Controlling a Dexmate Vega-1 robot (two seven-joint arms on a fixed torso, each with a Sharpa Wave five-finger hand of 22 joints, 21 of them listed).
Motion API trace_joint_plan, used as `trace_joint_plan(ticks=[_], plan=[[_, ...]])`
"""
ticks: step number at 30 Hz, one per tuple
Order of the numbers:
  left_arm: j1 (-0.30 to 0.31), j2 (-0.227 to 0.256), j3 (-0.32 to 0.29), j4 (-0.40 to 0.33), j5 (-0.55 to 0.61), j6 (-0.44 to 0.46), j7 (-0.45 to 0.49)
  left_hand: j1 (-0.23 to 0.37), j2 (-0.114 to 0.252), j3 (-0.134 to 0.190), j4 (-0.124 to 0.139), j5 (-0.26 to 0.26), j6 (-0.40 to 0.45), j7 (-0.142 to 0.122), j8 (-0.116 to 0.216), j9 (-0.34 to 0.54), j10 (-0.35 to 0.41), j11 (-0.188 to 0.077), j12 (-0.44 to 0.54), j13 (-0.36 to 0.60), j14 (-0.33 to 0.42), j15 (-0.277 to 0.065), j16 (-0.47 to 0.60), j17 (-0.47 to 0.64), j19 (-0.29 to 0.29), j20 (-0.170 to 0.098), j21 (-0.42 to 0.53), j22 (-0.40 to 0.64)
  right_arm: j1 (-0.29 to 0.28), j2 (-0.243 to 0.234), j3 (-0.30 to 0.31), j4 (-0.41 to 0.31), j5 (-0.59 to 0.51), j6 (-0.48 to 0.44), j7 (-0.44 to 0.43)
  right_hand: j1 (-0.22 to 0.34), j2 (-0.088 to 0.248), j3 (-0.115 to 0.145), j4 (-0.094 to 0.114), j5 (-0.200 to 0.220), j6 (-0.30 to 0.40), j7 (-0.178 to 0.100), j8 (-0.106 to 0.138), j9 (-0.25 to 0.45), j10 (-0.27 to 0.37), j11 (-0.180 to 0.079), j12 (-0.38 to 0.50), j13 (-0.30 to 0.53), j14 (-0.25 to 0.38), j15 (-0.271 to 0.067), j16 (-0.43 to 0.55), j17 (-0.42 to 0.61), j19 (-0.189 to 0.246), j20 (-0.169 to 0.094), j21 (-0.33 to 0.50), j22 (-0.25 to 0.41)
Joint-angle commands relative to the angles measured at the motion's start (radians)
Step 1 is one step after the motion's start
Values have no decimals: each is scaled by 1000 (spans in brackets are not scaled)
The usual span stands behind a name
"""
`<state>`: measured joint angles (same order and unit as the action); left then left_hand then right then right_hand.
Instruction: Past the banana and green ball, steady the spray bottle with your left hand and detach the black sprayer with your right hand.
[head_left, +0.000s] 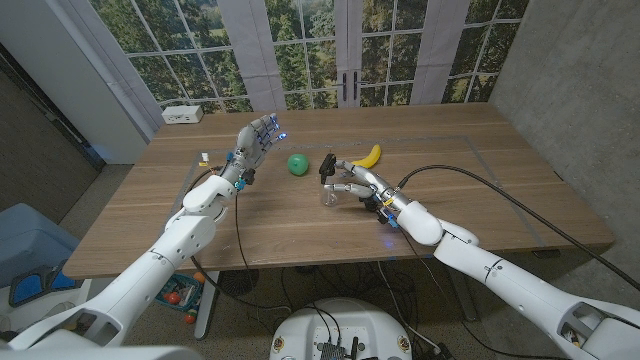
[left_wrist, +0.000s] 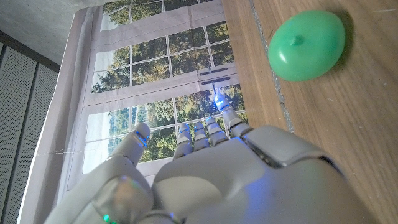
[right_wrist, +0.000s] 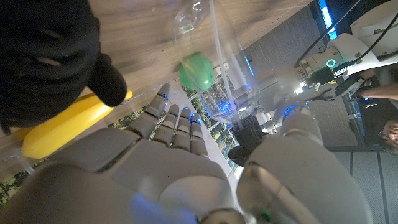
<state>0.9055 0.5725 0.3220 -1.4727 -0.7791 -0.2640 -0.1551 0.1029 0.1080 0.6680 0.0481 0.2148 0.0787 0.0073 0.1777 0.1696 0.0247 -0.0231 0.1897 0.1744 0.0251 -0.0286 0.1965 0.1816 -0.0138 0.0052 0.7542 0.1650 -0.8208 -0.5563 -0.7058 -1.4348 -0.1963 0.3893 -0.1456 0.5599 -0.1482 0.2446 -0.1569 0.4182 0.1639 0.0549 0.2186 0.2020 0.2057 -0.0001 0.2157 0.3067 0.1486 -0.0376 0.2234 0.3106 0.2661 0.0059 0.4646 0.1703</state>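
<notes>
The wooden tabletop (head_left: 480, 180) runs wide under a wall of tall paned windows (head_left: 300, 50) that look onto trees. The left arm (head_left: 190, 220) comes in from the near left corner and the right arm (head_left: 480, 255) from the near right, a black cable (head_left: 500, 195) looping across the wood on the right side.

The left hand (head_left: 255, 145) is raised left of centre with its fingers spread and pointing up, holding nothing; it is near the green ball but apart from it, and well apart from the bottle. In the left wrist view the same hand (left_wrist: 205, 174) shows its palm with fingers straight and the ball off to one side on the wood.

The right hand (head_left: 355, 185) is at the spray bottle (head_left: 328, 190), a clear bottle standing about mid-table, its fingers reaching around the near right side of the body. They do not grip it yet. In the right wrist view the clear body (right_wrist: 211, 43) is just beyond the fingertips (right_wrist: 168, 115).

The banana (head_left: 366, 157) lies just beyond the right hand, on the far right of the bottle. The green ball (head_left: 297, 163) sits left of the bottle. The black sprayer (head_left: 328, 165) is on top of the bottle. A white box (head_left: 183, 114) rests at the far left edge
</notes>
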Motion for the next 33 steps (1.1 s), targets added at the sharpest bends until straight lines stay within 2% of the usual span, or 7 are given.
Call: trace_joint_plan(ticks=[1,12,20,23,25,26,33], plan=[[0,6,-3,-5,-3,8,-1,-14,35,5,3,5,5,3,5,4,9,0,4,4,6,-3,-2,-1,3,-1,-3,3,25,27,-26,42,-36,-18,-24,37,9,10,-5,8,2,-11,4,3,2,-7,2,3,14,-5,6,2,8,-1,-5,3],[-7,8,-1,-1,-3,15,-5,-17,35,6,3,6,6,2,5,4,9,-2,4,3,6,-3,-2,-1,5,-1,-7,3,43,46,-45,75,-33,-22,-28,82,24,25,-12,17,2,-15,5,3,5,-12,3,3,23,-9,12,2,20,7,-11,4],[-9,9,-1,-1,-4,18,-5,-19,34,7,3,7,6,2,5,4,8,0,4,3,7,-2,-3,-2,7,1,-12,3,52,59,-55,98,-41,-17,-49,124,40,36,-7,20,46,-26,23,3,56,-28,20,6,73,-29,38,7,69,13,-7,6],[-10,9,0,-1,-3,19,-5,-20,34,8,3,8,6,1,5,4,9,-1,4,3,7,-3,-3,-2,8,0,-13,3,52,61,-57,98,-44,-23,-57,141,53,38,-3,17,88,-45,39,3,90,-39,29,8,100,-42,56,15,94,17,-5,8],[-11,9,0,0,-2,19,-6,-20,34,8,3,8,6,1,5,4,8,-1,4,3,8,-3,-3,-2,8,1,-14,3,51,67,-58,105,-53,-21,-76,171,78,44,0,11,148,-80,62,2,154,-70,47,11,131,-71,80,28,125,12,-3,10],[-11,9,0,0,-2,19,-6,-20,34,8,3,8,6,1,5,4,9,-2,4,3,8,-3,-3,-2,8,1,-14,3,50,71,-58,110,-55,-19,-87,177,82,43,1,8,167,-91,69,2,165,-71,49,11,142,-79,88,32,136,9,-1,10],[-15,10,2,1,-1,24,-7,-22,33,9,3,9,6,0,4,4,9,-2,4,3,8,-4,-4,-3,10,2,-18,3,42,88,-60,134,-94,-9,-179,262,156,44,2,-32,355,-167,136,-2,333,-126,92,19,239,-157,175,87,221,-28,20,16]])
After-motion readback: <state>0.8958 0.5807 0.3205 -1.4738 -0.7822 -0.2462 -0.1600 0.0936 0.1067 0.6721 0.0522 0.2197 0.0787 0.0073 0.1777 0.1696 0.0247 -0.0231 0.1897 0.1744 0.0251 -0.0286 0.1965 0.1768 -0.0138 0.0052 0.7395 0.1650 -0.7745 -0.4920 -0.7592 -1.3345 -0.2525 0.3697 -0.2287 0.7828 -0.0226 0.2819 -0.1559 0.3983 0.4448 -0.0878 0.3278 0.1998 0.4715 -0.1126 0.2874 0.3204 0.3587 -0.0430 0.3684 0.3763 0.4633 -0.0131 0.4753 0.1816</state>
